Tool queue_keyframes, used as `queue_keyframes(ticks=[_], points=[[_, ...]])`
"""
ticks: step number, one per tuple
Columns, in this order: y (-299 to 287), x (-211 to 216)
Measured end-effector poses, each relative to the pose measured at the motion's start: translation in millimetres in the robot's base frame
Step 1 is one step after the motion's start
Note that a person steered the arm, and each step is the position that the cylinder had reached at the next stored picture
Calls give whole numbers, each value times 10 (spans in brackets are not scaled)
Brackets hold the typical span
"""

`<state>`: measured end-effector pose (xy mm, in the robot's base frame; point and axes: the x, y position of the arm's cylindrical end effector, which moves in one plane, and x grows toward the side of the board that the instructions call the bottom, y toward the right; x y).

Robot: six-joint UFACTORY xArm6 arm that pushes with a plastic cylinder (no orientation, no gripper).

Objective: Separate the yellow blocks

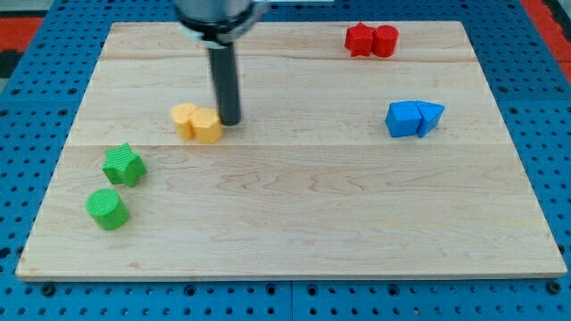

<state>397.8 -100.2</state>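
Down at the view's bottom left, a green cylinder sits on the pale wooden board, ribbed on its sides, and just above it a green star-shaped block, close by but apart. Moving up the board, here are the yellow blocks: a yellow hexagonal block and, touching it on the view's left, a rounder yellow block whose exact shape I cannot make out. My tip is right there, pressed against the hexagonal one's right-hand side; it is a plain dark rod, so there is no pincer to open or close and it holds nothing. Nothing stands between it and the pair. Over on the view's right, a blue cube touches a blue wedge-like block. Farthest back, two red blocks sit touching near the top edge. Blue pegboard surrounds the board.
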Motion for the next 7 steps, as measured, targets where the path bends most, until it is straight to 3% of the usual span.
queue_keyframes(ticks=[2, 5, 7], points=[[-316, -210], [-608, 454], [-411, -146]])
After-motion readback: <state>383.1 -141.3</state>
